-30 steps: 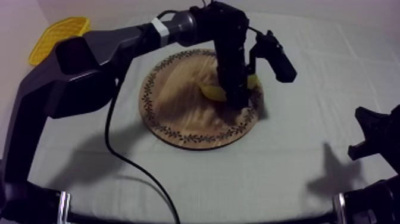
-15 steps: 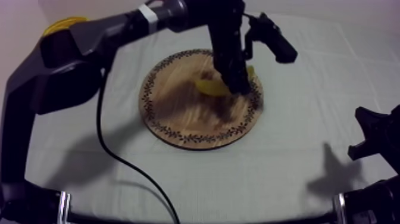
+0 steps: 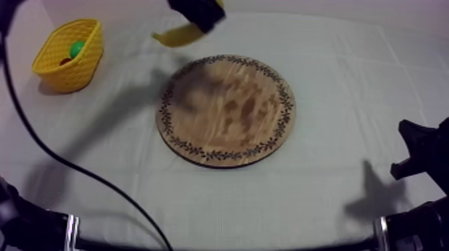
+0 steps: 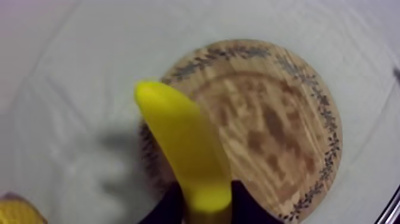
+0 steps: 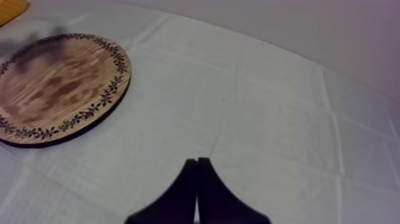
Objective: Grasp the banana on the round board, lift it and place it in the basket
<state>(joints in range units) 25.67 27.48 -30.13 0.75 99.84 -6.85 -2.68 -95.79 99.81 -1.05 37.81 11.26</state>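
My left gripper (image 3: 199, 15) is raised high above the table, past the far rim of the round wooden board (image 3: 226, 110), and is shut on the yellow banana (image 3: 177, 35). In the left wrist view the banana (image 4: 184, 146) sticks out from between the black fingers (image 4: 247, 208), with the bare board (image 4: 280, 131) far below. The yellow basket (image 3: 67, 57) stands at the far left with a green fruit (image 3: 77, 49) and something red inside. My right gripper (image 5: 197, 173) is shut on nothing over the cloth, right of the board (image 5: 56, 89).
The right arm (image 3: 421, 157) rests low at the table's right edge. A black cable (image 3: 60, 160) trails over the left part of the cloth. Grey-white cloth lies open between board and basket.
The left gripper lifted the banana off the board and carried it up and to the left, toward the basket. The arm no longer hides the basket. The right arm stayed still.
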